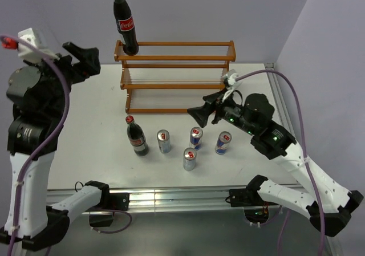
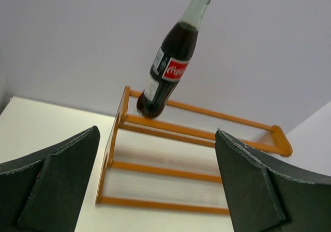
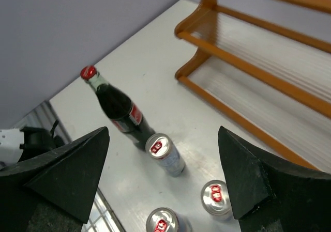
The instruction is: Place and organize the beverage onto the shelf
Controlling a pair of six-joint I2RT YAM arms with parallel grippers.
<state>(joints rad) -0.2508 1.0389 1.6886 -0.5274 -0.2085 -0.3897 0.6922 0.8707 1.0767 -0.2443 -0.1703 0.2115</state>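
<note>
The wooden shelf [image 1: 174,76] stands at the back of the table. One cola bottle [image 1: 125,25] stands on the left end of its top tier; in the left wrist view this bottle [image 2: 170,61] shows above the shelf [image 2: 196,134]. A second cola bottle [image 1: 136,136] and four blue-and-silver cans [image 1: 163,141] [image 1: 196,137] [image 1: 189,158] [image 1: 223,142] stand on the table in front. My left gripper [image 1: 88,62] [image 2: 158,131] is open and empty, raised left of the shelf. My right gripper [image 1: 199,114] [image 3: 163,134] is open and empty above the cans, with the table bottle [image 3: 121,113] and a can [image 3: 165,152] below it.
The white table [image 1: 85,130] ends in a metal rail at the front edge [image 1: 171,196]. Purple walls close the back and the right side. The shelf's lower tiers [image 3: 258,82] hold nothing. Two more cans [image 3: 216,197] [image 3: 163,222] show low in the right wrist view.
</note>
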